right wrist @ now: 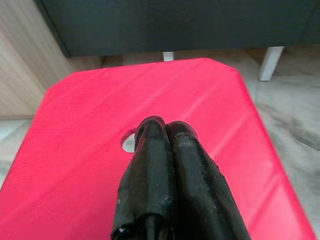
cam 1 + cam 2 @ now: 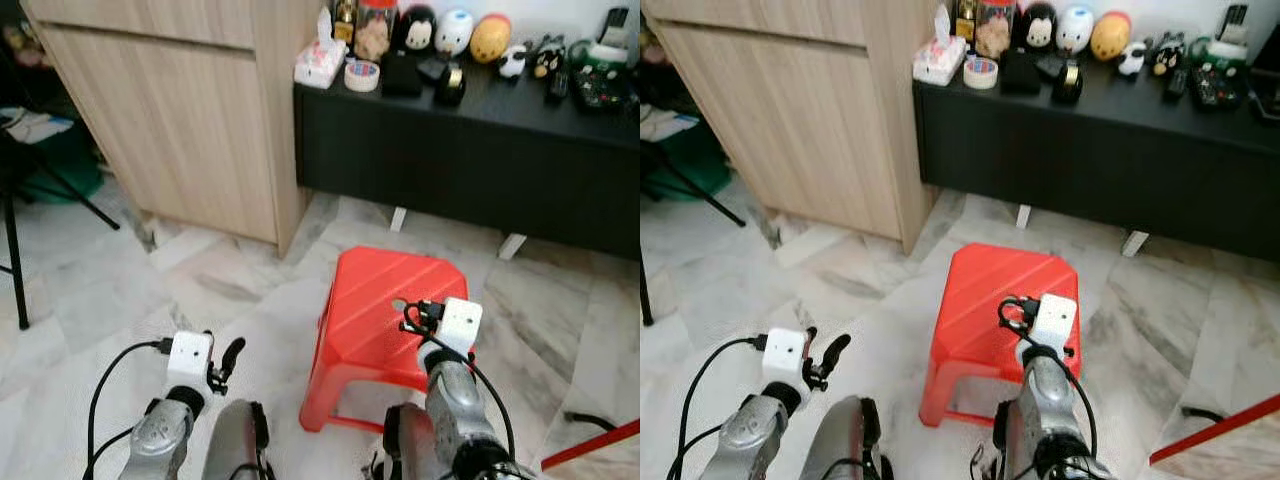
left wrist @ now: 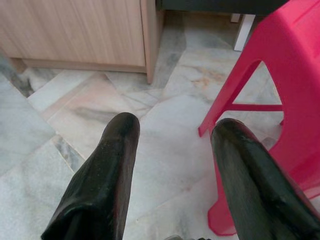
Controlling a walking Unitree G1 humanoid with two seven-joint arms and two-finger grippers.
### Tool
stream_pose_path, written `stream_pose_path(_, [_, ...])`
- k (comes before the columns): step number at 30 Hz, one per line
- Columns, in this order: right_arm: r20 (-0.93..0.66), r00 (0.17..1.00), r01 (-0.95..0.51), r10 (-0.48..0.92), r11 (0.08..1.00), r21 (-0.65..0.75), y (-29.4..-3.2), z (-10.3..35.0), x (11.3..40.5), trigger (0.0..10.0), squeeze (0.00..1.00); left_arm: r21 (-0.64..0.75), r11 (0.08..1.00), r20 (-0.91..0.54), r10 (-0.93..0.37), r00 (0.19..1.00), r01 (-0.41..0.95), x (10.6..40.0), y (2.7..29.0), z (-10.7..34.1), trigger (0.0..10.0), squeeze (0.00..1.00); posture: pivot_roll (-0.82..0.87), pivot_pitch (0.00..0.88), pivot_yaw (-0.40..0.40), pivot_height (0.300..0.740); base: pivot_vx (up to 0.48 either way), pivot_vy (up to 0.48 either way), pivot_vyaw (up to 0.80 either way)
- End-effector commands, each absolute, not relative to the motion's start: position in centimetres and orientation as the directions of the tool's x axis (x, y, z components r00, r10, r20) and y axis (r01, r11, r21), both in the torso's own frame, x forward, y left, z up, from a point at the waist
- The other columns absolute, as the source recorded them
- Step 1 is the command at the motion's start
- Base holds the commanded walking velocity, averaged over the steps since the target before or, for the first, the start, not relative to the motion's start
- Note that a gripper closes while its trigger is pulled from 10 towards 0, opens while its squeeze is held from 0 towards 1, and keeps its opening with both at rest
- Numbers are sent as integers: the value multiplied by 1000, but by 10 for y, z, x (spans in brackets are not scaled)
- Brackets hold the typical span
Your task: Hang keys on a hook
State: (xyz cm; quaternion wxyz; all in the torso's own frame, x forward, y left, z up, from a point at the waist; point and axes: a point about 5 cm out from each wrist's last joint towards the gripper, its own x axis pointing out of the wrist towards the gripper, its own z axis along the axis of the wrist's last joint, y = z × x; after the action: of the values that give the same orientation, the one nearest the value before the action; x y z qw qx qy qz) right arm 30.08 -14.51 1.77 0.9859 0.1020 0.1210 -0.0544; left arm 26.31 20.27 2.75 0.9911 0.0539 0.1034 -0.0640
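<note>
Neither keys nor a hook are appearing anywhere, so which way they lie from either claw cannot be told. The right claw (image 1: 165, 131), fingers pressed together, is hovering over the red stool (image 2: 370, 290) at lower centre of the frame. The left claw (image 3: 175, 135), fingers spread and empty, is hanging above the marble floor (image 2: 220, 290) at lower left.

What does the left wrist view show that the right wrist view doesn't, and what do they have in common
Left wrist view: the left gripper with its two black fingers spread apart over the marble floor, beside a leg of the red stool, with the corner of the light wood cabinet ahead.

Right wrist view: the right gripper with its fingers pressed together above the stool's flat seat, next to the small hole in it, and the black sideboard beyond.

Both share the stool, the floor and the cabinet's wood.
</note>
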Motion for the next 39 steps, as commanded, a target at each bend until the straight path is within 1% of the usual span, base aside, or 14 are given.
stream_pose_path(1, [-228,970,130,-86,975,181,-144,20,301,10000,0,108,985,-232,-108,967,136,261,204,23,10000,0,78,56,-35,592,0,0,0])
stream_pose_path(8, [-234,970,113,-69,977,181,-139,18,298,10000,0,105,986,-221,-104,970,130,267,203,24,10000,0,78,20,-39,637,0,0,0])
stream_pose_path(12, [-271,962,90,-44,983,159,-138,15,298,10000,0,109,986,-216,-103,971,129,267,204,23,10000,0,82,11,-40,661,0,0,0])
stream_pose_path(16, [-297,954,93,-45,984,151,-140,12,298,10000,0,112,986,-216,-101,971,128,267,205,22,10000,0,84,10,-40,661,0,0,0])
stream_pose_path(17, [-332,941,106,-58,986,126,-142,8,296,10000,0,113,985,-217,-101,971,127,266,206,21,10000,0,86,13,-39,661,0,0,0])
stream_pose_path(18, [-332,941,106,-58,986,126,-142,8,296,10000,0,113,985,-217,-101,971,127,266,206,21,10000,0,86,13,-39,661,0,0,0])
stream_pose_path(20, [-378,921,154,-94,979,132,-148,3,294,10000,0,113,985,-217,-102,971,128,264,206,21,10000,0,87,19,-39,661,0,0,0])
stream_pose_path(25, [-418,901,190,-117,972,138,-153,1,296,10000,0,112,985,-217,-104,971,130,262,206,20,10000,0,89,37,-39,661,0,0,0])
stream_pose_path(27, [-417,902,193,-117,970,147,-153,3,297,10000,0,111,985,-216,-104,971,130,262,206,19,10000,0,89,37,-39,647,0,0,0])
stream_pose_path(28, [-417,902,193,-117,970,147,-153,3,297,10000,0,111,985,-216,-104,971,130,262,206,19,10000,0,89,37,-39,647,0,0,0])
stream_pose_path(33, [-412,903,195,-123,971,137,-155,5,300,10000,0,109,985,-213,-105,971,131,261,205,19,10000,0,92,55,-38,607,0,0,0])
stream_pose_path(39, [-448,881,225,-151,967,117,-159,4,301,10000,0,111,985,-212,-105,972,131,259,206,18,10000,0,97,66,-38,607,0,0,0])
